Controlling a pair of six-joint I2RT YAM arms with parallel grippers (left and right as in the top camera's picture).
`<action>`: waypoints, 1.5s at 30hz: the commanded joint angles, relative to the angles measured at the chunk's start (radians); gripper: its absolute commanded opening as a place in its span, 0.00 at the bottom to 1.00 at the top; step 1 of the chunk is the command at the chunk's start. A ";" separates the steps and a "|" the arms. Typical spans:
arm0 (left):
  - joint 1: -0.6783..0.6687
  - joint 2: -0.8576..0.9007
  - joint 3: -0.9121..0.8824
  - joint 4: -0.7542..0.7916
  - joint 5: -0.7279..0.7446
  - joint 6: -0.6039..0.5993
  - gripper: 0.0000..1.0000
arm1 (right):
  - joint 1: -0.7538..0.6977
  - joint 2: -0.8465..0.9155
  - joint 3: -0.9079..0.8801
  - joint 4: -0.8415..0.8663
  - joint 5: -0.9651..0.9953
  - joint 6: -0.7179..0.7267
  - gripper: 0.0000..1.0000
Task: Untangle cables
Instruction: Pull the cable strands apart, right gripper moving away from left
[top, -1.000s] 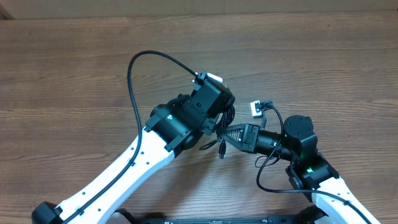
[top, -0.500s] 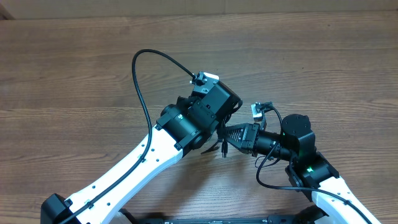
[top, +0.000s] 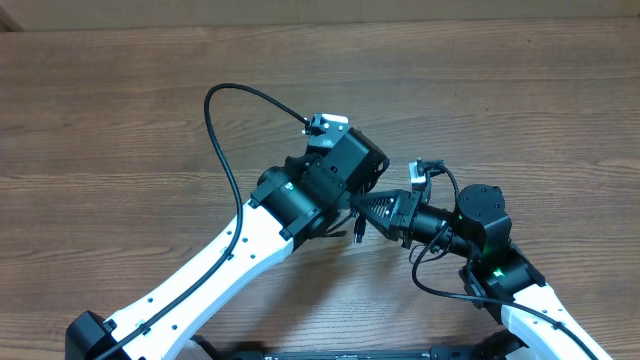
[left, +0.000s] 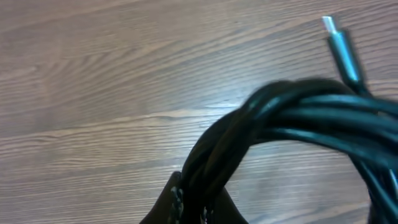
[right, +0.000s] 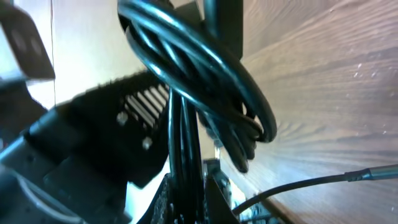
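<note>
The wooden desk (top: 120, 100) fills the overhead view, with nothing lying loose on its bare grain. Across it the left arm (top: 200, 280) reaches up from the lower left corner and the right arm (top: 480, 230) comes in from the lower right, their wrists meeting near the middle. A thick arm wire (top: 215, 130) arches off the left arm; it belongs to the rig, not to the job.

Between the two wrists hang the cables (left: 292, 109), lifted clear of the desk and shared by both arms. The left end effector (left: 189, 202) is clamped on a few strands where they dive down at the bottom of its own view. The right end effector (top: 362, 209) is likewise closed on strands, which its wrist camera shows running straight down between the fingers while the coil loops above.

The cables are wound together in one tight, glossy coil; only some ends stray apart. One plug (left: 339, 45) sticks out free at the upper right of the left wrist view, and a short end dangles below the meeting point in the overhead view.

By my reading the task is barely begun: the bundle is gripped from two sides, but loosening the coil and drawing each cord out separately is all left to do.
</note>
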 joint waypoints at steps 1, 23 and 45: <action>0.013 0.000 0.010 0.013 0.123 -0.034 0.04 | 0.010 -0.005 0.008 0.013 0.189 -0.048 0.04; 0.013 0.004 0.009 0.170 0.980 0.435 0.04 | 0.010 0.211 0.009 0.123 0.570 -0.179 0.04; 0.333 0.005 0.009 0.142 0.774 0.284 0.04 | 0.010 0.036 0.009 0.146 0.412 -0.253 0.85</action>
